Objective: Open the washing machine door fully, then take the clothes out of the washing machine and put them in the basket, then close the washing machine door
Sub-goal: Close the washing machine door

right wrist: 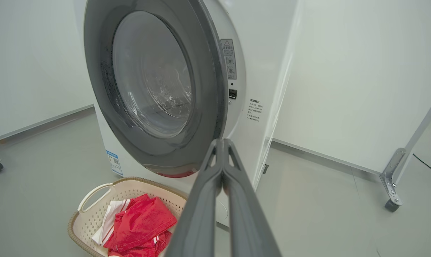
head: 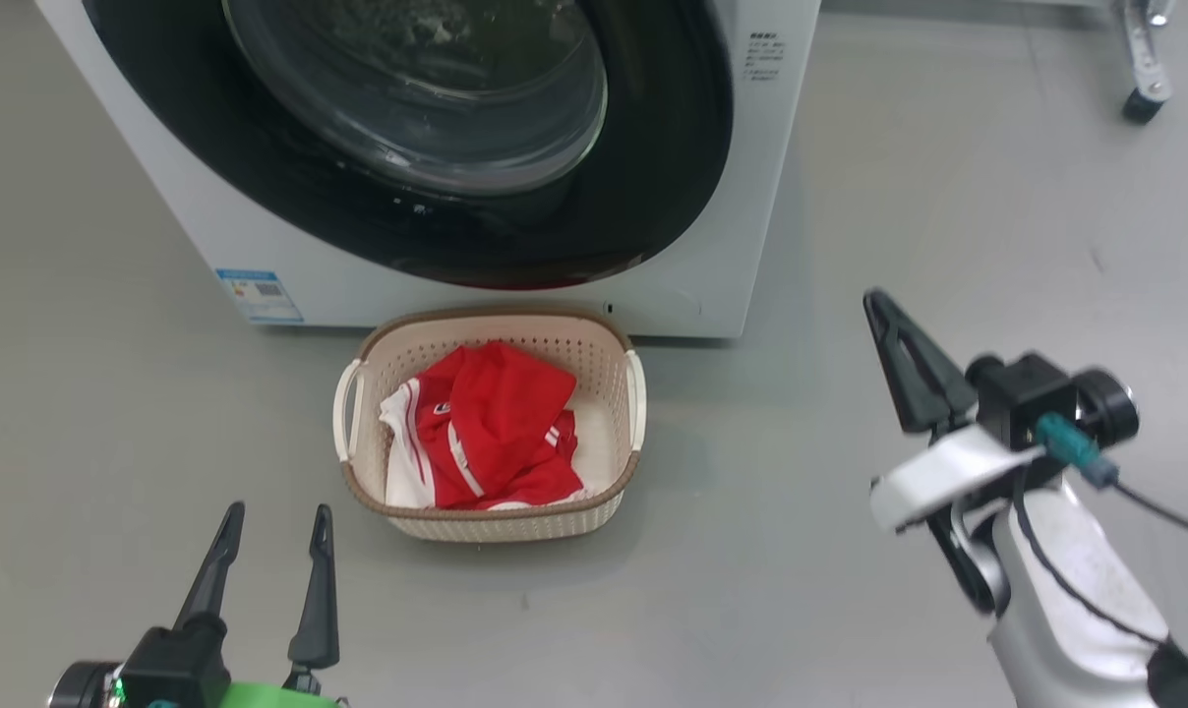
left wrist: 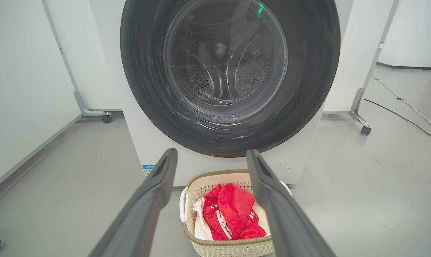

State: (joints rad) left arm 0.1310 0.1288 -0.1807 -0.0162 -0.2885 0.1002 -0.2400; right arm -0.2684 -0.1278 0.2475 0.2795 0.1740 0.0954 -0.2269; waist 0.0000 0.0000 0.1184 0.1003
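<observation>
The washing machine (head: pixel 773 157) is white, and its door (head: pixel 658 147) with the black rim and glass bowl lies close against the front. In the right wrist view the door (right wrist: pixel 98 71) seems a little ajar at its right edge. On the floor right before the machine stands the basket (head: pixel 496 526), holding the red clothes (head: pixel 491 423) with white stripes. My left gripper (head: pixel 279 511) is open and empty, low at the basket's left, and points at the door and basket (left wrist: pixel 229 246). My right gripper (head: pixel 877 300) is shut on nothing, to the basket's right; its joined fingertips (right wrist: pixel 221 142) aim at the door's right edge.
Grey floor surrounds the basket at the left, right and front. A wheeled frame leg (head: pixel 1145 59) stands at the back right of the machine, with a caster (right wrist: pixel 392 205) and a cable (left wrist: pixel 404 107) on the floor there. White panels flank the machine, and another caster (left wrist: pixel 106 118) sits at its left.
</observation>
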